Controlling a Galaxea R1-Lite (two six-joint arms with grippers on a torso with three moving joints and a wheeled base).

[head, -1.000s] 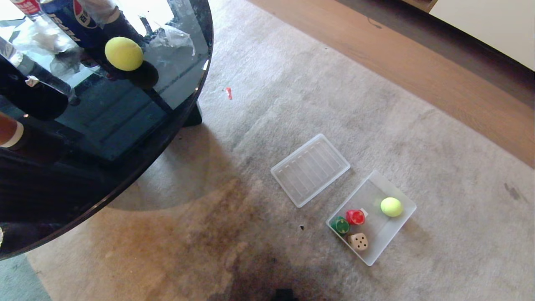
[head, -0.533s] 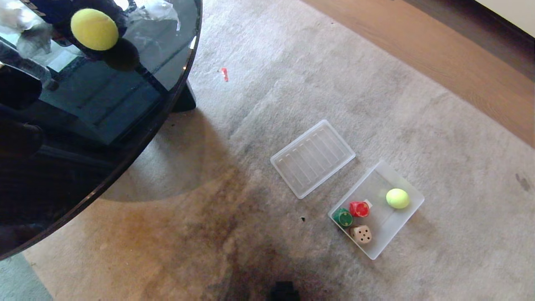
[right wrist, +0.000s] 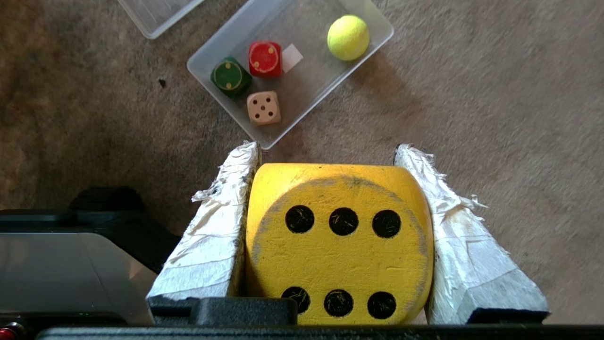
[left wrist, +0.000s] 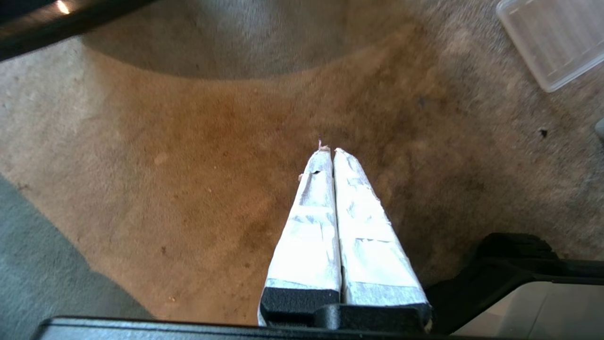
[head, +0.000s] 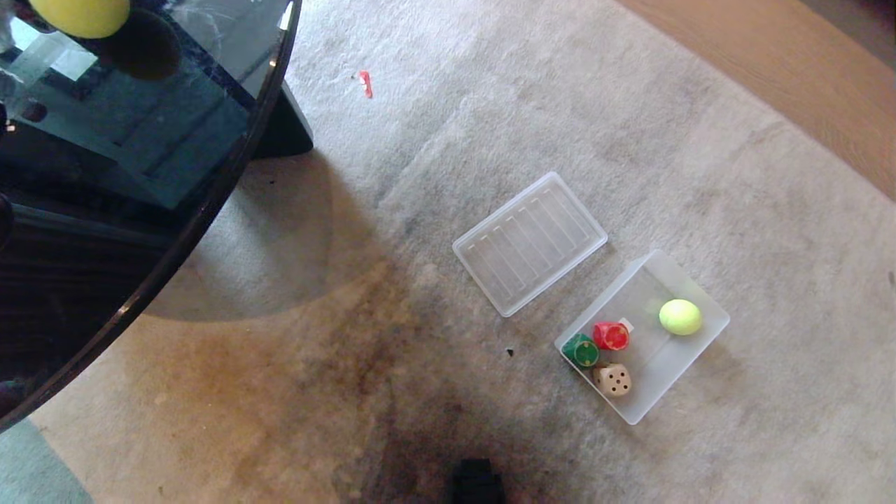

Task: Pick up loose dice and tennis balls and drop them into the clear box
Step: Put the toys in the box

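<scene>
View: camera has tipped downward; table [head: 140, 175] slid up-left.
Floor: stained carpet [head: 280, 392].
Right gripper [right wrist: 325, 151]: pinching yellow die [right wrist: 339, 245], clear box [right wrist: 368, 45] just ahead.
Left gripper [left wrist: 328, 151]: pressed together.

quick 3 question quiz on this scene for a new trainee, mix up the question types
1. True or false: the right pincer is shut on the yellow die.
2. Multiple choice: what lies in the clear box? A) two tennis balls and one die; B) a tennis ball with the red die, green die and beige die; C) nothing.
3. Fill in: the ribbed clear lid lies on the ____ beside the box.

Key: 1 true. 2 B. 3 carpet. A second tennis ball sits on the glass table; the left pincer is shut and holds nothing.
</scene>
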